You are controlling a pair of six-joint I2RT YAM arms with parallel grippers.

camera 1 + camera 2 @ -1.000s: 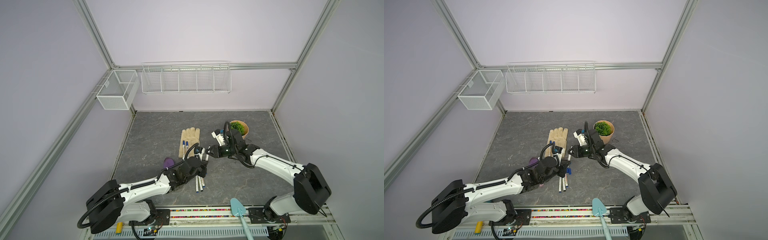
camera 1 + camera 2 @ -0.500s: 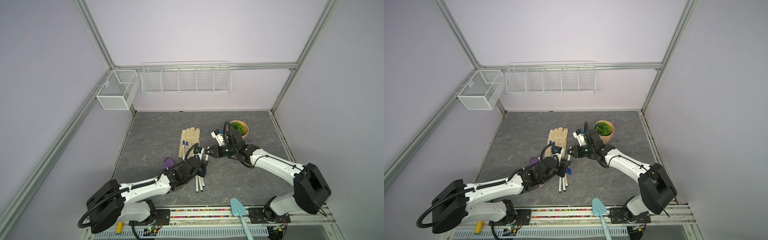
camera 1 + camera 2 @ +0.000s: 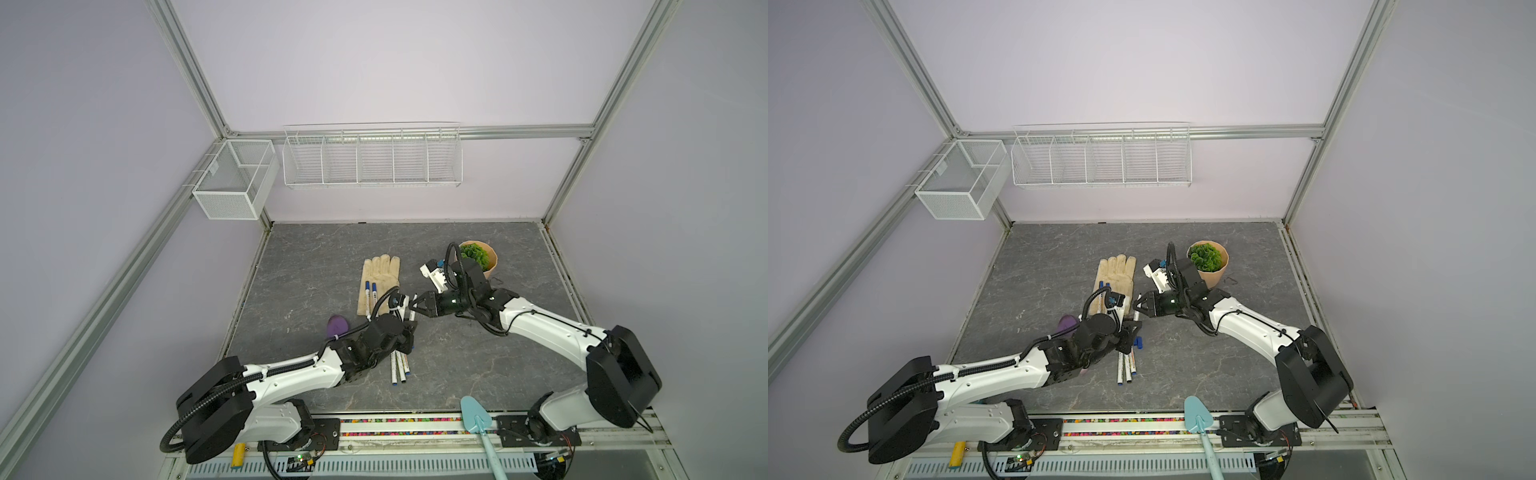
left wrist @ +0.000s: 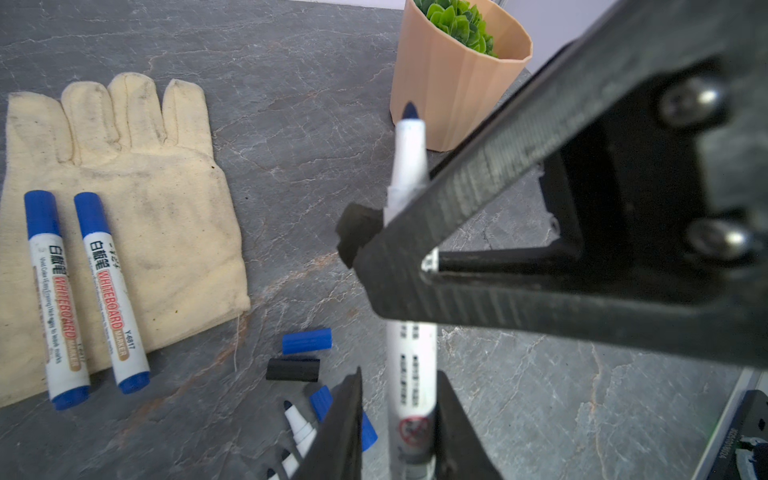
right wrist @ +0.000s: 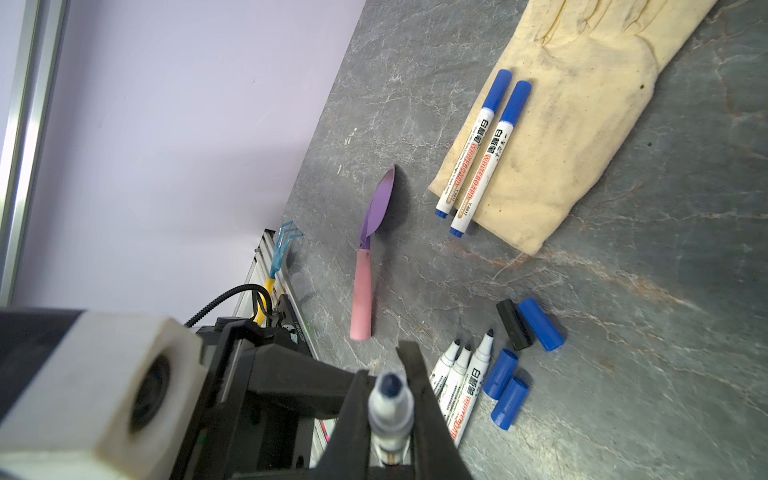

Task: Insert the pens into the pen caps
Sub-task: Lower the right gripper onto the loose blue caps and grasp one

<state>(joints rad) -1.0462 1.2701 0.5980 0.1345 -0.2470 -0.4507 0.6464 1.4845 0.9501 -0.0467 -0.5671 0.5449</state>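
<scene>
Left wrist view: a held pen (image 4: 412,357), uncapped, is shown raised off the table (image 4: 291,104) with a gripper at each end of it.
Right arm: the right gripper (image 5: 390,386) is pinched shut on the pen at the shoulder just behind the nib section. In the right wrist view the dark nib is seen poking out between its fingers.
Left arm: the left gripper (image 4: 400,386) is set slightly apart around the lower barrel, with a sliver of gap seen on one side. No firm hold is judged there.
Pen caps: the pen caps (image 5: 500,372), three blue and one black cap (image 4: 293,370), are left loose on the table. They lie near the cuff of the glove (image 4: 166,208) and just beside the nibs of three uncapped pens (image 5: 473,386).
Done so far: two capped pens (image 4: 110,291) are laid side by side on the glove.
Step in hand: a hand-over of the pen from right to left is judged to be under way, ahead of capping.
Done well: the right pinch should be kept firm until the left has closed on the barrel, then drawn off along the barrel's line, not sideways, so the pen is not levered askew.
Watch: the pinch sits close to the nib, so it must be drawn clear for a cap to be seated.
</scene>
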